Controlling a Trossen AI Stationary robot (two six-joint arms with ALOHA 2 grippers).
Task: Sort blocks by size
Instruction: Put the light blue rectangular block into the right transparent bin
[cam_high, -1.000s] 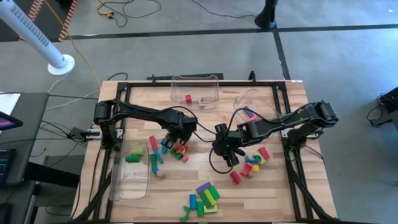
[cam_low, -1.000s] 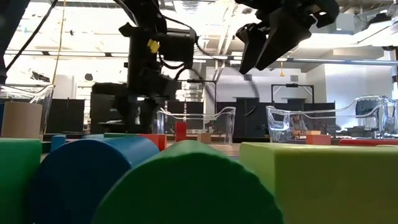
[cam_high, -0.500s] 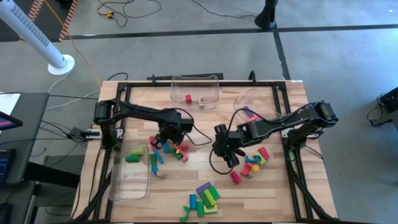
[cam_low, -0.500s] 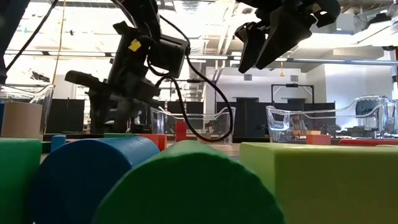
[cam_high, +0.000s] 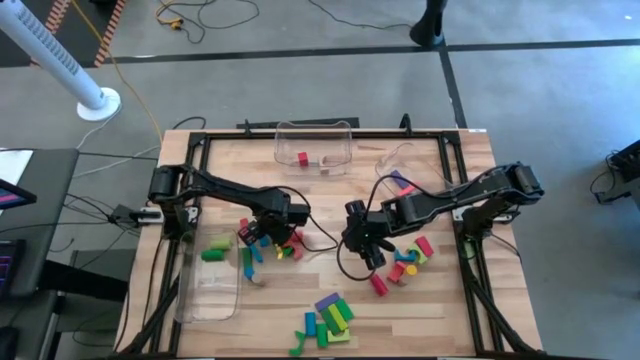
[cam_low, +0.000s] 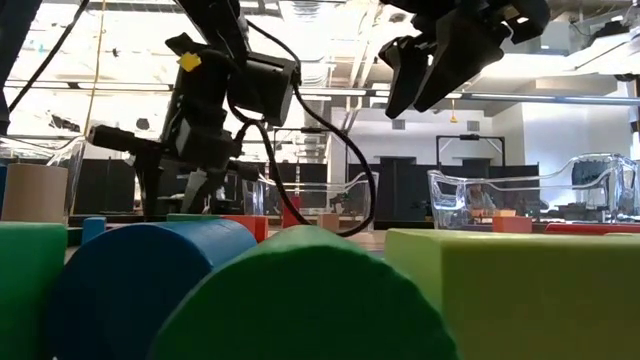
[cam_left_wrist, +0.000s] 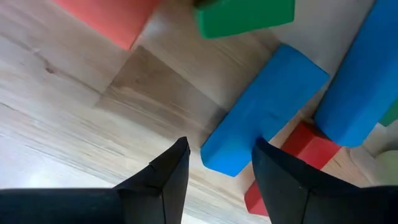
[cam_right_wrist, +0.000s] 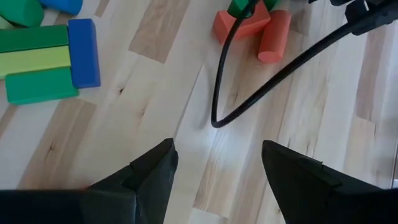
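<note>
Blocks lie in three loose heaps on the wooden table: left of centre (cam_high: 272, 245), at the right (cam_high: 408, 258) and near the front edge (cam_high: 328, 320). My left gripper (cam_high: 262, 232) points down over the left heap, open. In its wrist view its fingertips (cam_left_wrist: 217, 165) stand on either side of the near end of a blue bar (cam_left_wrist: 267, 106), which lies flat on the table and partly on a red block (cam_left_wrist: 311, 155). My right gripper (cam_high: 368, 250) hangs open above bare wood at mid-table, its fingertips (cam_right_wrist: 217, 168) holding nothing.
Clear bins stand at the far edge (cam_high: 314, 145) with a red block (cam_high: 303, 159) inside, at the left (cam_high: 208, 280) with a green block (cam_high: 216, 248), and at the far right (cam_high: 400, 160). A black cable (cam_right_wrist: 224, 74) loops over the wood between the arms.
My left gripper has moved toward the table's left and near edges and sunk a little over the left heap, rolling about its own pointing line. Its fingers have stayed equally far apart. My right gripper has kept still.
</note>
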